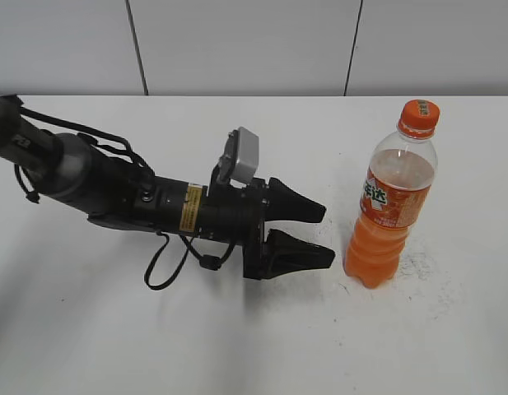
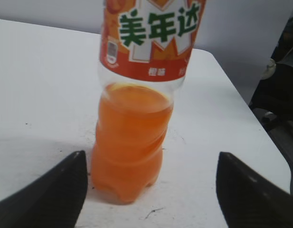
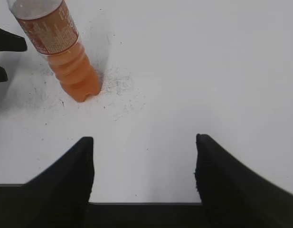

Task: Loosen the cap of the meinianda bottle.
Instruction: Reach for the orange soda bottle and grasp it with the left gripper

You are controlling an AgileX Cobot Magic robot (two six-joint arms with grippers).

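Exterior camera looks down at a slant across the white desk (image 1: 237,346); left wrist camera sits low and close, facing the meinianda bottle (image 2: 134,118); right wrist camera looks down from farther off; all three share that bottle.

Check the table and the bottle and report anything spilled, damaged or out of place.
Nothing serious stands out. The meinianda bottle stands upright with its cap on and no liquid spilled. The only oddity is dark specks and scuffs on the table around its base.
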